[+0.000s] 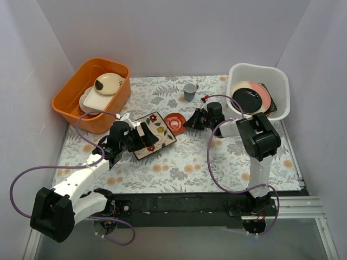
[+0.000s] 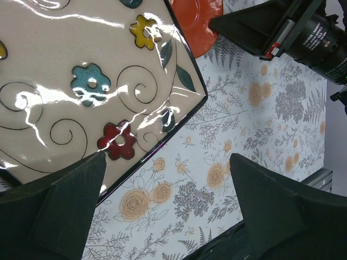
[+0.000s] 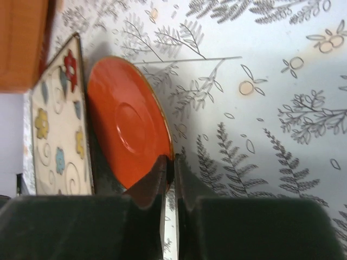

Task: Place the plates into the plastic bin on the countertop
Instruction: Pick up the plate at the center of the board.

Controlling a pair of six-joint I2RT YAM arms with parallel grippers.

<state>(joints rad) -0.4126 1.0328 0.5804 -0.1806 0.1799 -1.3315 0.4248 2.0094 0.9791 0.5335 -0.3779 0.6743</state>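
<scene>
The small red plate (image 1: 174,122) lies on the countertop (image 1: 217,157) at the centre; its right rim is touched by the closed fingers of my right gripper (image 1: 187,122), as the right wrist view shows (image 3: 171,162) on the red plate (image 3: 124,124). The cream square plate with flowers (image 1: 154,134) lies just left of it and touches it. My left gripper (image 1: 142,135) is open over that plate's near edge; in the left wrist view (image 2: 168,208) one finger (image 2: 54,211) overlaps the plate (image 2: 81,81). The white plastic bin (image 1: 282,86) at the back right holds a pink plate (image 1: 259,93), a small black plate (image 1: 246,101) and a black square plate (image 1: 272,107).
An orange tub (image 1: 68,100) at the back left holds cream dishes (image 1: 108,83). A small grey-blue cup (image 1: 189,91) stands behind the red plate. White walls close in the left, back and right sides. Purple cables loop off both arms.
</scene>
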